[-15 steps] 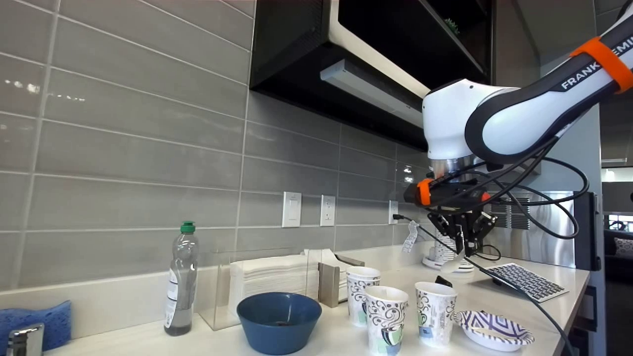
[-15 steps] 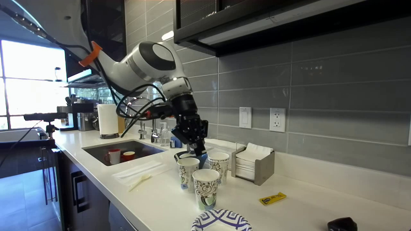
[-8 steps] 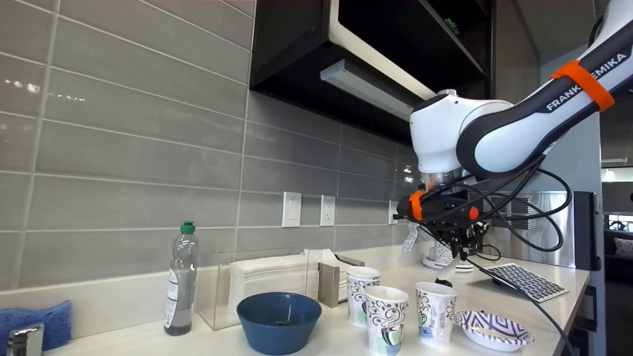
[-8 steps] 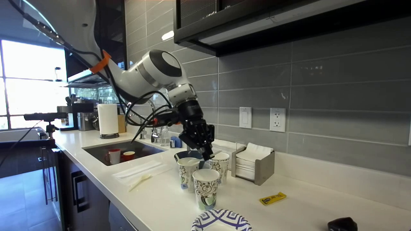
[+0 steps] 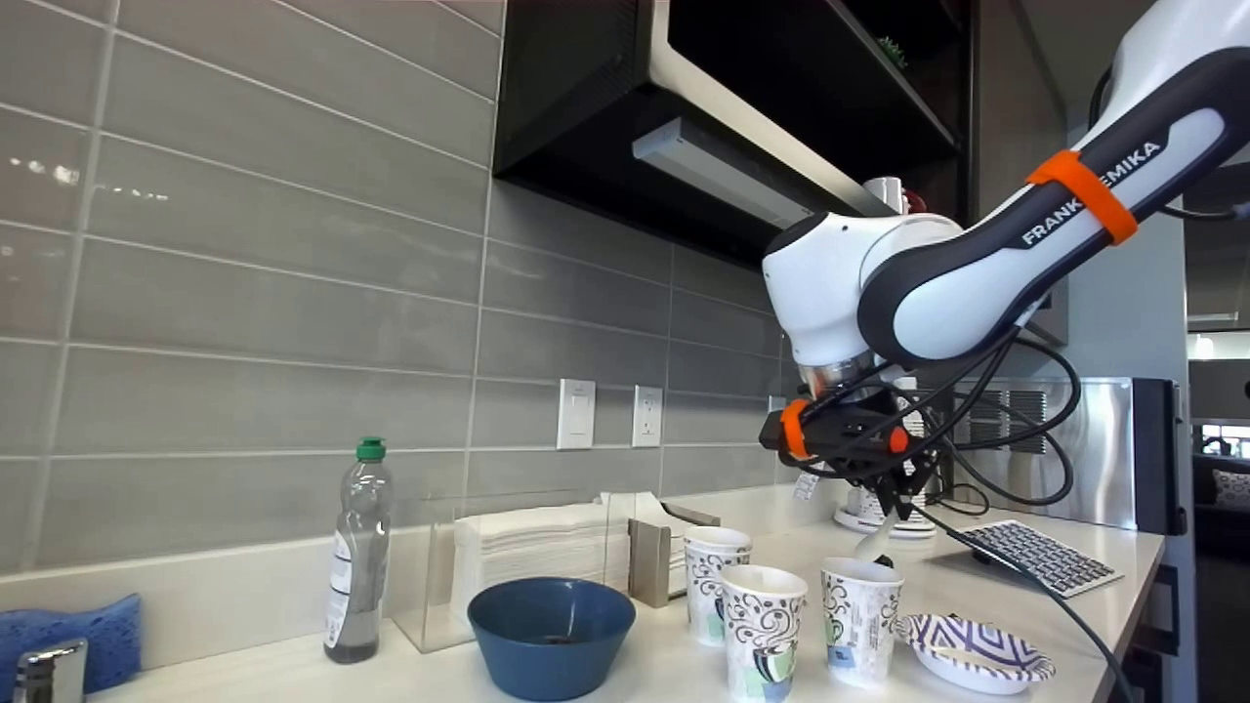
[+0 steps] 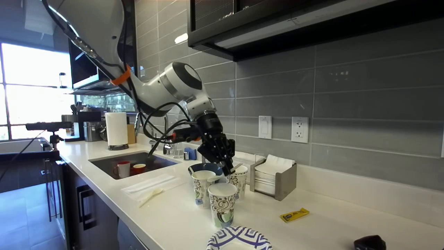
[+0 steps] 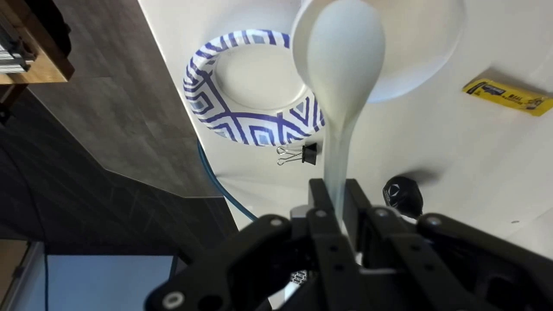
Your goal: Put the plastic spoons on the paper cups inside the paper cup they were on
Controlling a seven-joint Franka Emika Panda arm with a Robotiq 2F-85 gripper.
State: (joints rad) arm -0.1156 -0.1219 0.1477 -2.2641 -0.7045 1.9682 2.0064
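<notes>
Three patterned paper cups stand upright on the bench in an exterior view, near a blue bowl; the pincer hangs nearby with a white plastic spoon slanting downward. In an exterior view, another plastic spoon lies flat, well apart from the cups. In the wrist view, the pincer pinches the white spoon's handle, its rounded end overlapping a paper cup; I cannot tell whether they touch.

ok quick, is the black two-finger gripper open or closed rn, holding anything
Black two-finger gripper: closed, holding a white plastic spoon by its handle.
</notes>
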